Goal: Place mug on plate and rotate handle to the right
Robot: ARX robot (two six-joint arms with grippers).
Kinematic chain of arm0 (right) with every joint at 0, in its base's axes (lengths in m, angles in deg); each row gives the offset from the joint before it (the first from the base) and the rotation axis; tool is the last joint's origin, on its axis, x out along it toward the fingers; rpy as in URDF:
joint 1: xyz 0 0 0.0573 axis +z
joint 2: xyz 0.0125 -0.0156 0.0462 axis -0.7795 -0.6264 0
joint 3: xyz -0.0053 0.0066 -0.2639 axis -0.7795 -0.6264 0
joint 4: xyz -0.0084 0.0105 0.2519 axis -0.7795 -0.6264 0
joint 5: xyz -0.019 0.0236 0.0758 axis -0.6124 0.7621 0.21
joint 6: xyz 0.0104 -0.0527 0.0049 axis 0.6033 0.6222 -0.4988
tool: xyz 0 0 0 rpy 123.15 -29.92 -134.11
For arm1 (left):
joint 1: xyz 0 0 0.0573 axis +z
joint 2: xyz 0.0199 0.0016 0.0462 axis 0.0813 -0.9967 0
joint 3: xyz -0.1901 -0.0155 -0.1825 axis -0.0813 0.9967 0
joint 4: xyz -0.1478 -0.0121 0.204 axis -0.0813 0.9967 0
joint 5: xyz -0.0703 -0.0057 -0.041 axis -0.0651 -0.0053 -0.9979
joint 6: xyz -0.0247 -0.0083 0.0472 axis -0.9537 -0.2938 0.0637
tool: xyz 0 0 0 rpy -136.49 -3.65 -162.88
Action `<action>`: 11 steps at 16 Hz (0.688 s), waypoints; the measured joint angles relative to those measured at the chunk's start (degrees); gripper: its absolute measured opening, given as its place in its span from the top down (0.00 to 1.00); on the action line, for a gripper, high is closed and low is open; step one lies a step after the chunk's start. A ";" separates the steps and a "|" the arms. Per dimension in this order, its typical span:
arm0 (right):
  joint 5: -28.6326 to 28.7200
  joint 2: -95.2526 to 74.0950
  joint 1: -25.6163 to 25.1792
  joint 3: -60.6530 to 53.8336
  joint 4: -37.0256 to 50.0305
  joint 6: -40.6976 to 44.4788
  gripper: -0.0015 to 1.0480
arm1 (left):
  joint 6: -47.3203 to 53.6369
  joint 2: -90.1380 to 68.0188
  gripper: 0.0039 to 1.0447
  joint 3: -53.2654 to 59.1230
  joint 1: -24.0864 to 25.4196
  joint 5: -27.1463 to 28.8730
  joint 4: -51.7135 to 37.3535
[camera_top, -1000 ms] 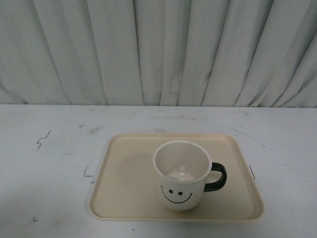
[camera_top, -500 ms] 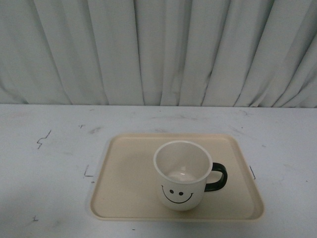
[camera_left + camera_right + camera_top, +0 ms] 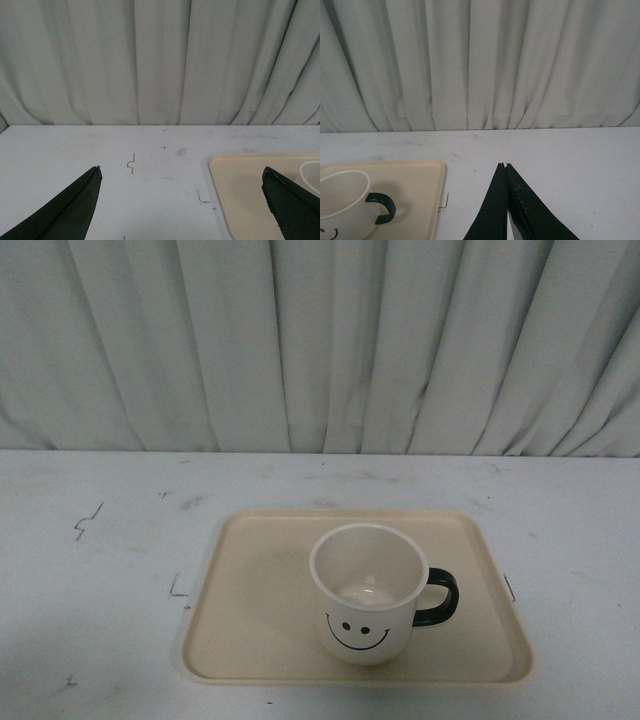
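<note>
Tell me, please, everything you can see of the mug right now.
The mug is white with a glossy, enamel-like look and a black smiley face on the side toward the front camera. Its black loop handle points to the robot's right. It stands upright and looks empty, resting on the beige plate, right of the plate's centre and toward the near edge. Neither end effector touches it.

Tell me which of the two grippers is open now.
The left gripper: its fingers stand wide apart over the table. The right gripper has its fingers pressed together, holding nothing.
</note>
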 joint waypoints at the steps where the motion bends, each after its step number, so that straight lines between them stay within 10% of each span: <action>1: -0.02 0.66 0.00 0.00 -0.63 0.00 0.98 | 0.00 0.00 0.06 0.00 0.00 0.00 0.00; 9: 0.15 10.86 0.00 0.00 -11.43 0.00 0.98 | 0.00 0.00 0.06 0.00 0.00 0.00 0.00; 11: 0.15 10.86 0.00 0.00 -11.45 0.00 0.81 | 0.00 0.00 0.06 0.00 0.00 0.00 0.00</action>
